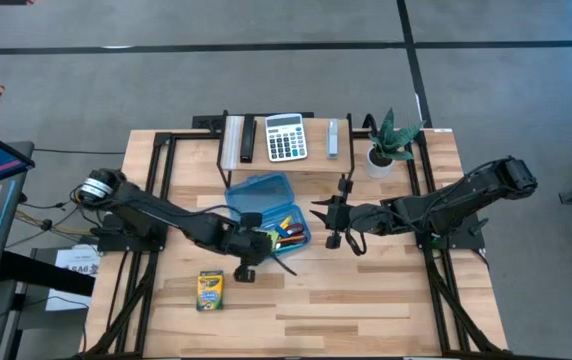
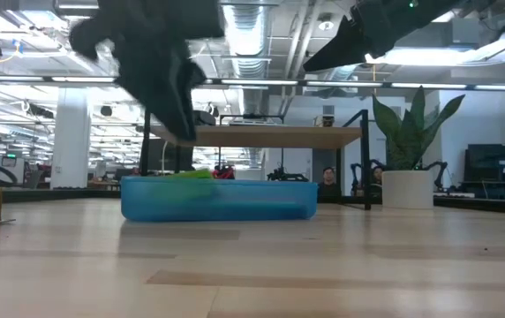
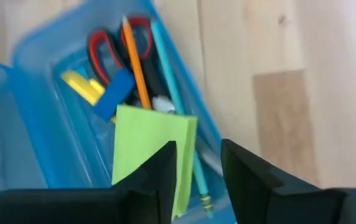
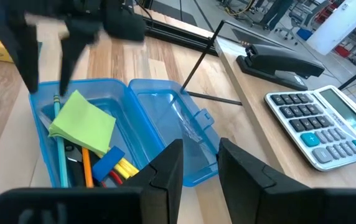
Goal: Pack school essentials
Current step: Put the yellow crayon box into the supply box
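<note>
Left gripper [image 1: 263, 243] over the near corner of the open translucent blue plastic case [image 1: 266, 190], dark fingers [image 3: 159, 171] parted with a gap between them, nothing pinched, no contact with the pad below. Just beneath, a lime-green square sticky-note pad [image 3: 150, 146], lying tilted on top of the other contents inside the case's tray. Under and beside the pad: red-handled scissors [image 3: 103, 46], an orange pencil [image 3: 137, 68], a slim teal pen [image 3: 178, 106], a small blue eraser [image 3: 114, 93] and yellow pencils [image 3: 81, 86], all in the same tray. Hinged clear lid of the case folded back flat on the far side.

Right gripper [image 1: 332, 222] just beside the case's right edge, above the light wooden table [image 1: 366, 300], fingers apart and empty.

Yellow-green crayon box [image 1: 210, 290] alone on the table, well apart from the case, nearer the front edge. Along the far edge: grey-white calculator [image 1: 286, 137], black stapler [image 4: 277, 62], small potted plant in a white pot [image 1: 386, 145].
</note>
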